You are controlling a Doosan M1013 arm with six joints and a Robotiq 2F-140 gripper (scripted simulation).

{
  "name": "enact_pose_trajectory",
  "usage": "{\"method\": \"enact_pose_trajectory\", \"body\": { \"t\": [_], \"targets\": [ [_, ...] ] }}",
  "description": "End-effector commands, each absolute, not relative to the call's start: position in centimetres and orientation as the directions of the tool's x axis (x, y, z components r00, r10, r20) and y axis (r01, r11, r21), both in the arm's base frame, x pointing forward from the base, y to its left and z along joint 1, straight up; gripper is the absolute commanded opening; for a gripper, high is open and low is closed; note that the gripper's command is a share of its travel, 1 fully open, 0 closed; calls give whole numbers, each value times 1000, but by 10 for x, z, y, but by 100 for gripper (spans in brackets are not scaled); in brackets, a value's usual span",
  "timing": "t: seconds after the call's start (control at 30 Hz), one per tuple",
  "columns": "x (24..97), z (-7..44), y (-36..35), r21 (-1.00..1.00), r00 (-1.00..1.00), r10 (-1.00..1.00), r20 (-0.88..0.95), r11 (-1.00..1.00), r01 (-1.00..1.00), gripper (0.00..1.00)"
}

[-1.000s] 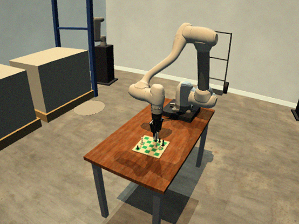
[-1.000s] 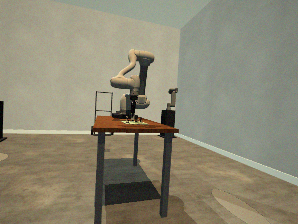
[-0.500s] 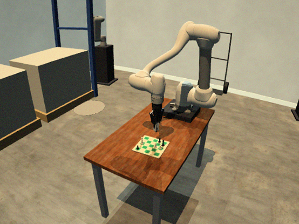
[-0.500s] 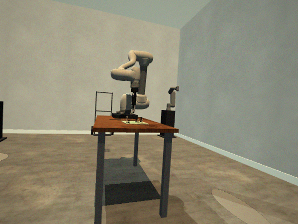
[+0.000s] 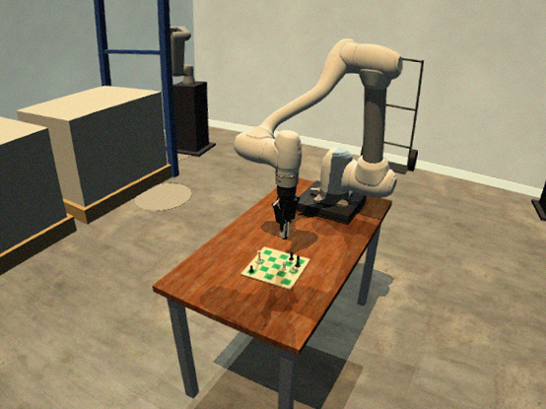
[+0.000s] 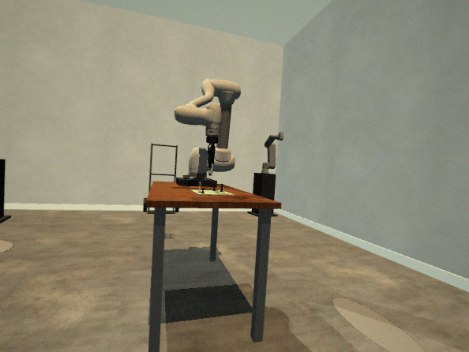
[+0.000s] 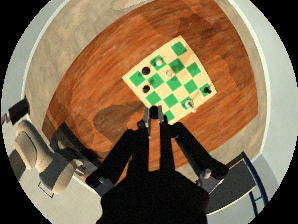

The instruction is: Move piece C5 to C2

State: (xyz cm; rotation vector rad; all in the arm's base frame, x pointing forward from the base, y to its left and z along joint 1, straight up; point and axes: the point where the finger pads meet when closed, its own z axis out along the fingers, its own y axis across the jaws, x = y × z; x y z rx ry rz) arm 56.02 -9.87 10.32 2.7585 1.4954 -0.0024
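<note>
A small green and cream chessboard lies on the wooden table. Several black and white pieces stand on it, among them a white one at the left and two black ones at the back. My gripper hangs well above the table, just behind the board's back edge. It holds nothing between the fingertips.
The arm's black base sits on the table's far end. Two large crates and a blue frame stand to the left on the floor. A black pedestal with a second arm stands behind the table.
</note>
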Motion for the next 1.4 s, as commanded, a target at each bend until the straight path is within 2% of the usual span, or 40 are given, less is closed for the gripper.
{"method": "enact_pose_trajectory", "body": {
  "t": [0.0, 0.1, 0.23, 0.83, 1.37],
  "targets": [
    [601, 105, -104, 3, 636, 772, -3, -636, 772, 0],
    [645, 104, -109, 4, 724, 689, -2, -724, 689, 0],
    [666, 103, -111, 4, 765, 644, -2, -765, 644, 0],
    [667, 99, -111, 4, 767, 641, -2, -767, 641, 0],
    [668, 43, -111, 4, 767, 641, -2, -767, 641, 0]
  ]
}}
